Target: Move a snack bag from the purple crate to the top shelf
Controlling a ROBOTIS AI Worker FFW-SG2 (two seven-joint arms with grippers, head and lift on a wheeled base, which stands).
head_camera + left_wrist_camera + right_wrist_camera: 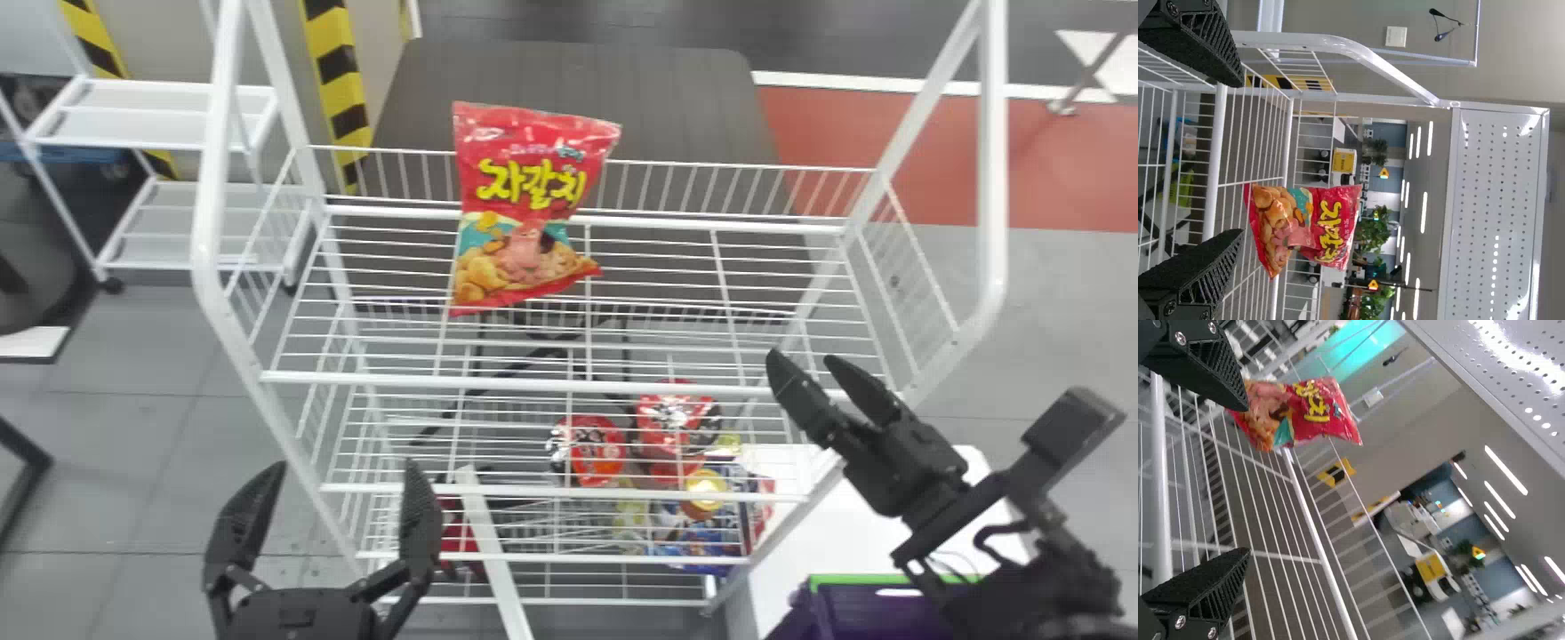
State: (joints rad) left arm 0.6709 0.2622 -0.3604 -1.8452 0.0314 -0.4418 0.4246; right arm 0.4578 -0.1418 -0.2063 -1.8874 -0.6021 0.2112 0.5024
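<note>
Bag on the top shelf: back out cleanly and leave it standing

Your right tool (805, 360) is open and empty, its fingers (1208, 587) spread, over the front edge of the top shelf (578, 382) near its right end. Your left tool (348, 467) is also open and empty, in front of the rack's left part.

The bag (533, 213) stands upright on the shelf wires, left of the middle, its upper part at the back rail (711, 169) and rising above it. Neither tool touches it. The placing looks done to me, so the step in hand is likely the withdrawal.

Draw the right tool straight back towards you, then lower it once it is past the front edge and the right post (994, 178). Don't swing it left across the shelf: a nudge could slide the bag's foot forward or tip it over the low rail. Keep the fingers apart from the wires, as a snag would shake the rack. Clear the crate (836, 580) at the near right, by the white worktop (853, 533), when you bring the arm down.
</note>
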